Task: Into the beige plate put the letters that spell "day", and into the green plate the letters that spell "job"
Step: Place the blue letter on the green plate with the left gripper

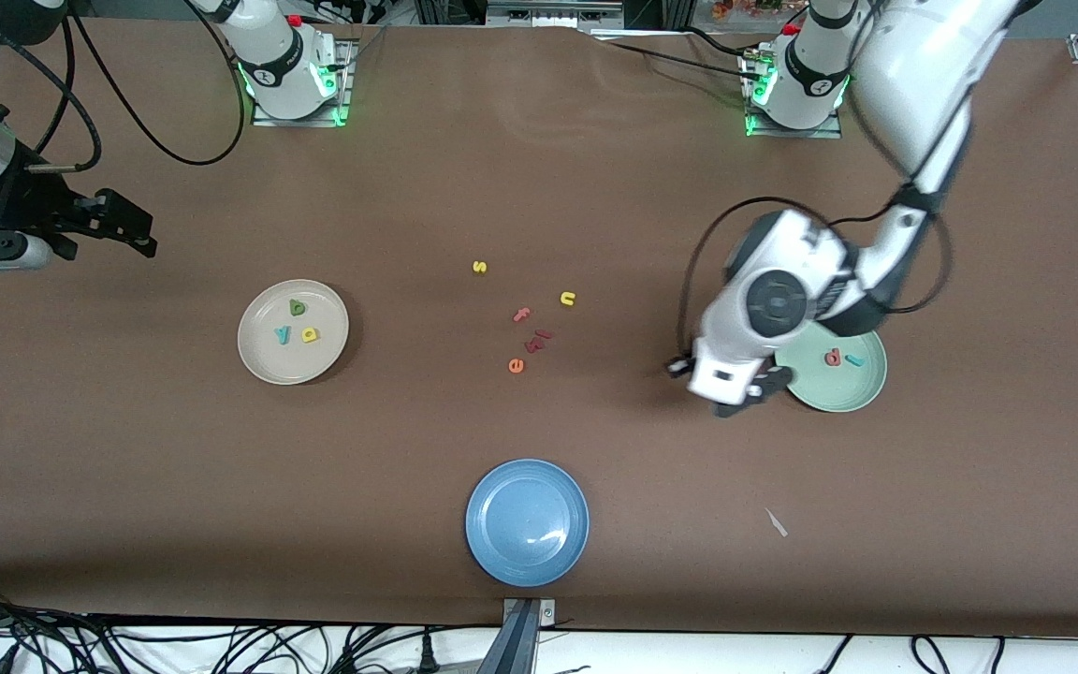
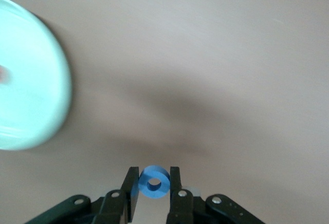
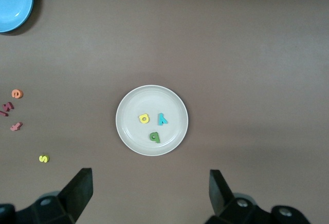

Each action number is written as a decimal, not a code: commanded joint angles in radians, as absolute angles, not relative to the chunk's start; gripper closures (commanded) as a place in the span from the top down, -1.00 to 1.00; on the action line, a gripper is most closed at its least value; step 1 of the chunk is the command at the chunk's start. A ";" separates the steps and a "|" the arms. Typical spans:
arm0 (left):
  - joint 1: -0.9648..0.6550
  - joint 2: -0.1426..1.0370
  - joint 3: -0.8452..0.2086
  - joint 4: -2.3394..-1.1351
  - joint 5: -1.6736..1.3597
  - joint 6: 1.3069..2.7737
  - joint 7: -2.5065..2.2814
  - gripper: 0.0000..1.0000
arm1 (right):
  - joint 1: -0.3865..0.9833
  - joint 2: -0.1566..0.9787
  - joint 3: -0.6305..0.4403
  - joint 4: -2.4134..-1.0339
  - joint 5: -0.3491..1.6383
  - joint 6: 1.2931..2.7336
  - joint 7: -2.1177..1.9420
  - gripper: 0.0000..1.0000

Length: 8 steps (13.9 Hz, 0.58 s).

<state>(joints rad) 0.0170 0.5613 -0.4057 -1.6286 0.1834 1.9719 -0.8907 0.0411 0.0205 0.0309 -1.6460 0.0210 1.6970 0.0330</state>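
My left gripper (image 2: 154,182) is shut on the blue ring "o" (image 2: 154,183), which hangs well above the brown table beside the green plate (image 2: 31,106). In the front view this gripper (image 1: 752,391) is at the rim of the green plate (image 1: 820,395), which holds the pink-red "b" (image 1: 834,357) and teal "j" (image 1: 854,360). The beige plate (image 1: 258,367) holds the green "d" (image 1: 297,307), teal "y" (image 1: 283,333) and yellow "a" (image 1: 311,334). My right gripper (image 1: 127,229) waits open and holds nothing, high over the right arm's end of the table, with the beige plate (image 3: 131,131) below it.
A blue plate (image 1: 527,552) sits near the table's front edge. Loose letters lie mid-table: yellow "s" (image 1: 479,267), yellow "n" (image 1: 567,299), pink "f" (image 1: 522,315), orange "e" (image 1: 516,366) and dark red pieces (image 1: 539,341). A small white scrap (image 1: 776,522) lies nearer the camera than the green plate.
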 commanded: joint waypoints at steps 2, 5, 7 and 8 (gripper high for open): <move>0.187 0.545 -0.414 -1.704 0.190 1.910 -0.608 -0.72 | 0.029 0.014 0.044 -1.647 0.009 1.698 0.037 1.00; 0.270 0.578 -0.414 -1.733 0.192 1.936 -0.457 -0.72 | 0.029 0.015 0.044 -1.646 0.009 1.700 0.037 1.00; 0.293 0.626 -0.413 -1.738 0.199 1.950 -0.420 -0.72 | 0.029 0.015 0.044 -1.646 0.011 1.697 0.037 1.00; 0.293 0.638 -0.413 -1.738 0.201 1.953 -0.419 -0.62 | 0.029 0.015 0.044 -1.646 0.011 1.695 0.035 1.00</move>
